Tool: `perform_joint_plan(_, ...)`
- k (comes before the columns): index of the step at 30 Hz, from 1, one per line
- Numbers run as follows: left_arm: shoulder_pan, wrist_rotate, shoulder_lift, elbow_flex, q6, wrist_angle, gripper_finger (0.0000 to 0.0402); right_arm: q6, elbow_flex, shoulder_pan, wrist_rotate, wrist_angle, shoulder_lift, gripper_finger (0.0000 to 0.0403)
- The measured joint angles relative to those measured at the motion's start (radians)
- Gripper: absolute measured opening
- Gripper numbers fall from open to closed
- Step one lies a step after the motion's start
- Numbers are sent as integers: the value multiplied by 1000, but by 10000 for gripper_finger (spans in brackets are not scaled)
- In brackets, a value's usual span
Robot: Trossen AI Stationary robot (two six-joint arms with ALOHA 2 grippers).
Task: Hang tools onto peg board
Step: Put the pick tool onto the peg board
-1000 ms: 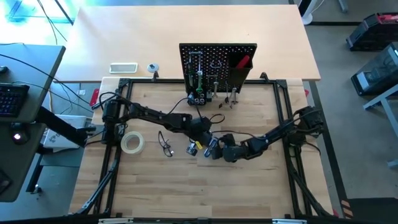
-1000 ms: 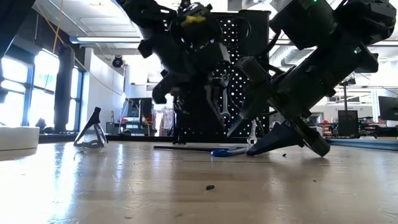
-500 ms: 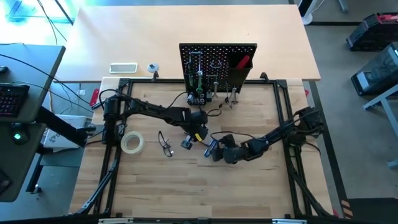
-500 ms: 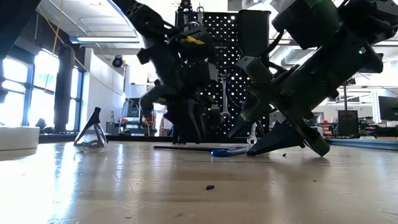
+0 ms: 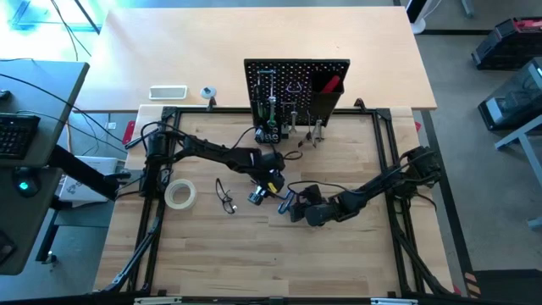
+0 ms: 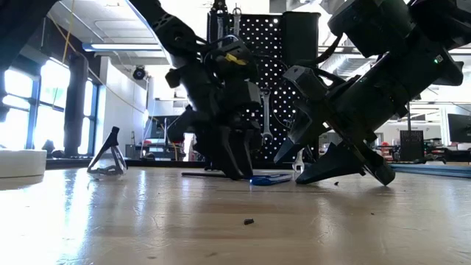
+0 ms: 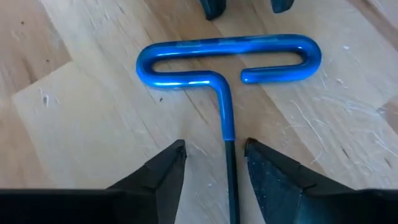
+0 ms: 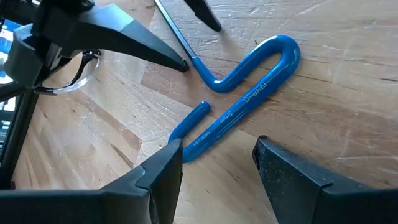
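A hex key with a blue looped handle and a black shaft lies flat on the wooden table in front of the peg board. My left gripper is open and low over the table; its fingers stand on either side of the shaft, just below the blue part, with a gap to each. My right gripper is open too. It stands at the handle's other side, its fingertips just short of the handle. In the low view the blue handle shows between the two grippers.
A tape roll and clear glasses lie on the table left of the grippers. Wrenches and other tools hang on the peg board, which also carries a black bin. A white tray lies beyond the frame.
My left gripper has come down toward the table and the hex key's shaft, and its fingers have opened around it. The hex key has stayed flat on the table. My right gripper has kept its place.
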Motion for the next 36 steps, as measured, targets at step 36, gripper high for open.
perform_joint_plan(36,-16,49,-2,2,31,33,0,120,1,8,-1,-57,-4,202)
